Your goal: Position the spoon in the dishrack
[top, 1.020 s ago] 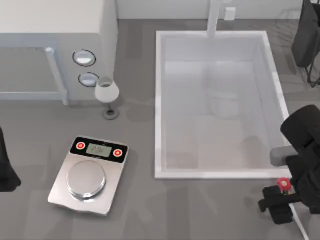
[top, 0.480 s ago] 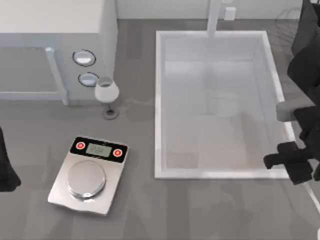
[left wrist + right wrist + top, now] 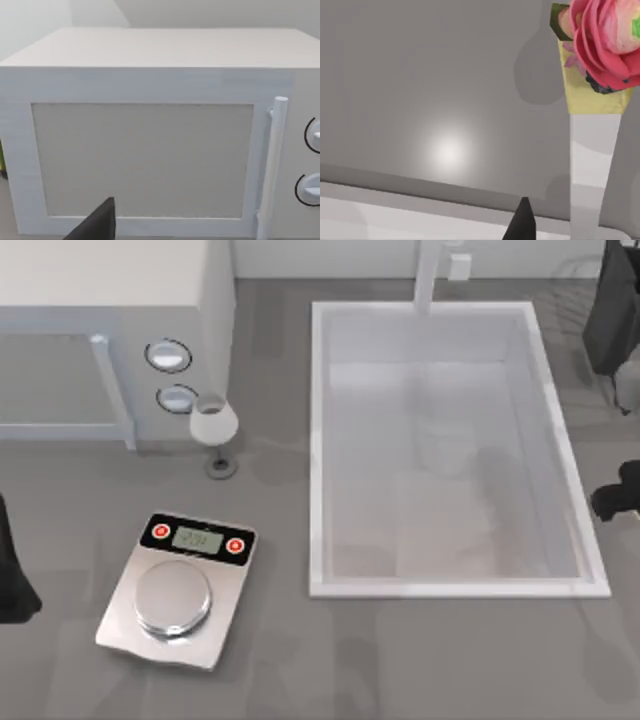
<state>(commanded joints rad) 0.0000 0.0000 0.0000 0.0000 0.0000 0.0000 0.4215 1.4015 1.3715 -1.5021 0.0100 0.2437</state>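
Observation:
The spoon (image 3: 594, 165) fills the near side of the right wrist view: cream-white handle, a yellow band and a round pink-red end (image 3: 607, 35). It hangs above the grey table, its shadow lying apart from it. My right gripper (image 3: 618, 502) is at the top view's right edge, beside the sink's right rim, and is shut on the spoon. One dark fingertip (image 3: 521, 224) pokes in beside the handle. The dishrack (image 3: 610, 310), a dark panel with thin wires, stands at the back right. My left arm (image 3: 10, 575) is parked at the left edge.
A big white sink basin (image 3: 318, 450) with a faucet (image 3: 428, 275) takes up the middle right. A silver scale (image 3: 180, 585) sits front left, a wine glass (image 3: 213, 425) behind it, and a white microwave (image 3: 150, 150) stands at the back left.
My right arm has swung from the table's front right toward the back along the sink's right side, sliding partly past the right edge with the spoon. The left arm stayed put.

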